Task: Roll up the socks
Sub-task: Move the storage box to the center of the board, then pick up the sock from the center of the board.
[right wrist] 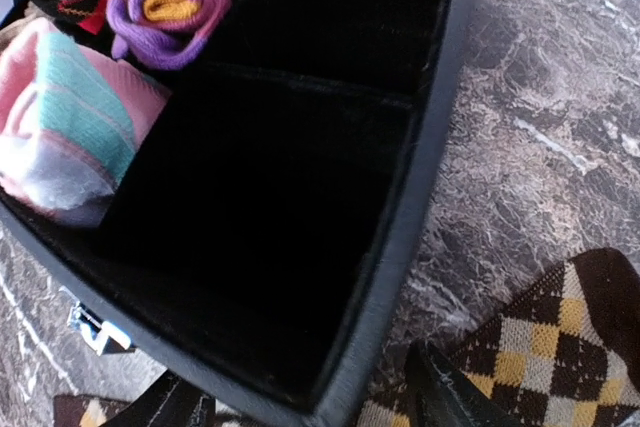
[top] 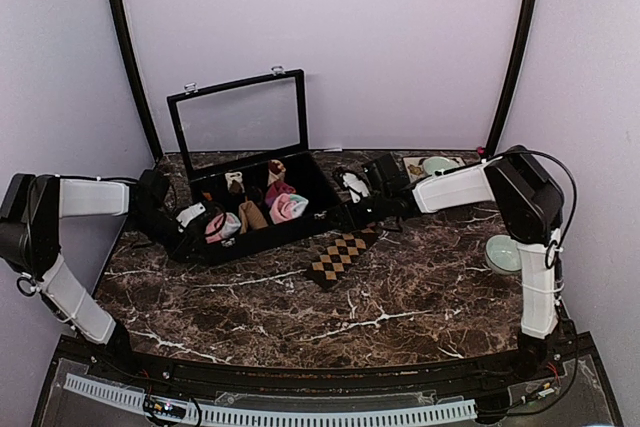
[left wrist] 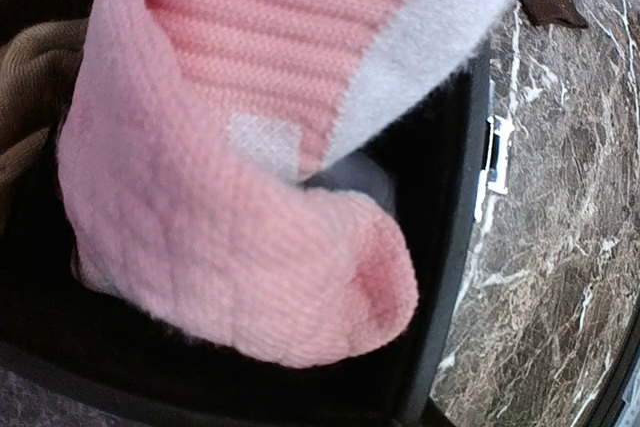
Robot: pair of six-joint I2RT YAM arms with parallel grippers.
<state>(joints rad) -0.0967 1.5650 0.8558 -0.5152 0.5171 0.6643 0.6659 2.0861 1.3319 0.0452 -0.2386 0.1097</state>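
A black divided box (top: 270,243), glass lid (top: 240,122) raised, holds rolled socks, one a pink-and-mint roll (right wrist: 60,117). The pink ribbed sock with white patches (left wrist: 230,247) sits in its 8 o'clock compartment at the left gripper (top: 190,219), whose jaws I cannot make out. The dark brown sock with tan diamond checks (top: 340,252) lies on the marble table (top: 400,297) at the box's 5 o'clock corner, with the right gripper (right wrist: 300,402) over it, jaws spread.

Beside black box (right wrist: 425,167), checked sock (right wrist: 545,342)
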